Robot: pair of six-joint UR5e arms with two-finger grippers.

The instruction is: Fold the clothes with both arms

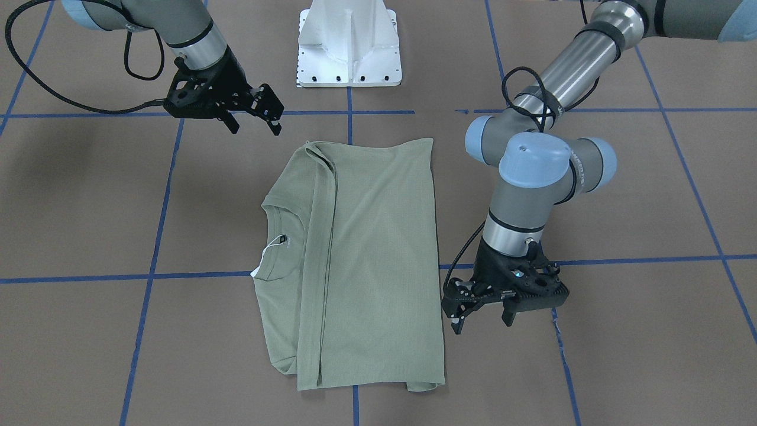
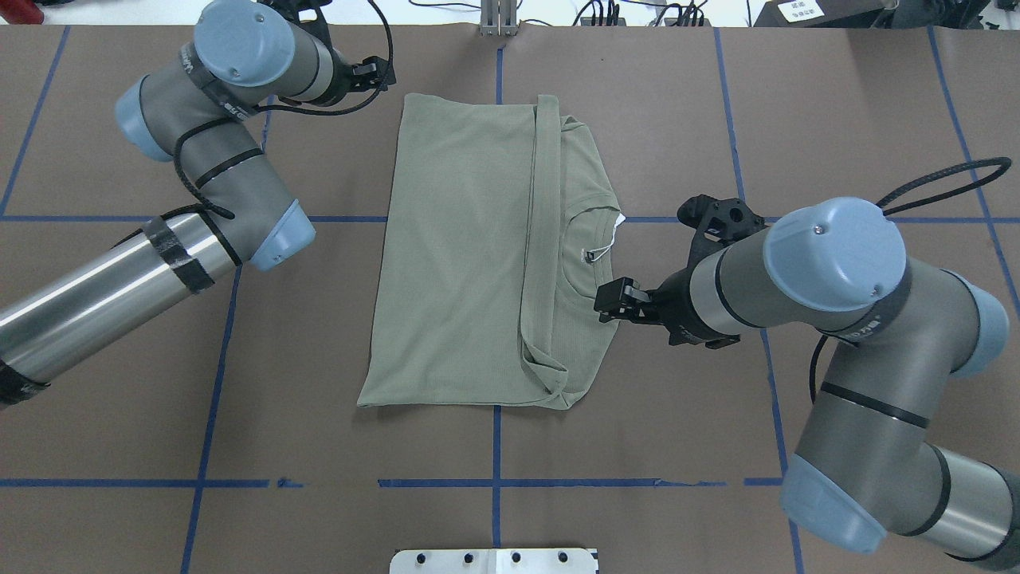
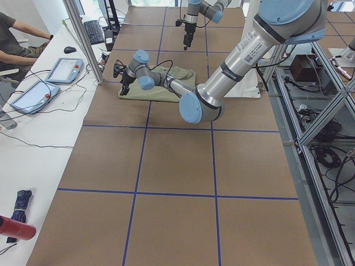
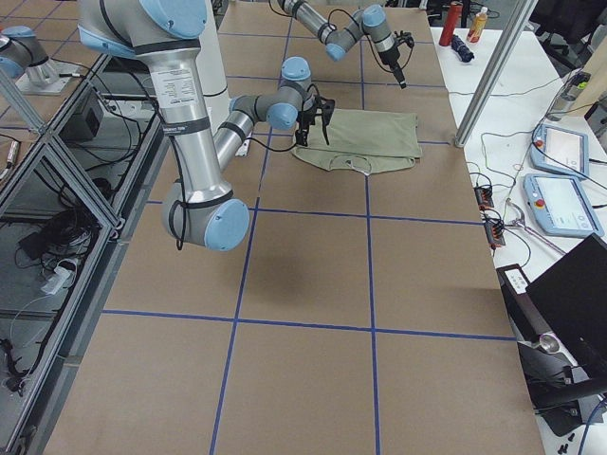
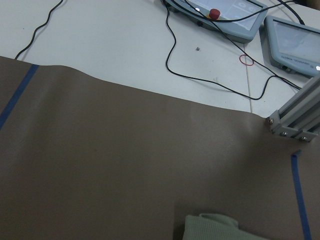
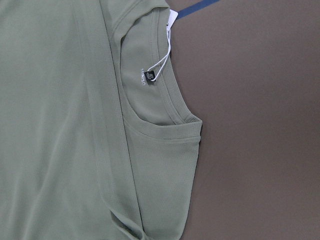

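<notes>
The sage-green shirt (image 1: 366, 254) (image 2: 462, 255) lies flat on the brown table, folded into a rough rectangle with a sleeve strip laid lengthwise over it. Its ribbed collar (image 2: 586, 255) (image 6: 150, 100) points toward my right side, showing a small dark label (image 6: 151, 76) with a white loop. My left gripper (image 1: 480, 324) (image 2: 370, 72) hovers open and empty beside the shirt's far corner; a bit of hem (image 5: 220, 227) shows in the left wrist view. My right gripper (image 1: 255, 128) (image 2: 610, 303) hangs open and empty above the collar side.
A white pedestal (image 1: 349, 47) stands at the robot's edge of the table. Blue tape lines (image 2: 494, 482) cross the brown surface. Past the far edge is a white bench with control pendants (image 5: 235, 20), cables, an aluminium post (image 3: 83, 39) and a seated person's arm (image 3: 16, 33).
</notes>
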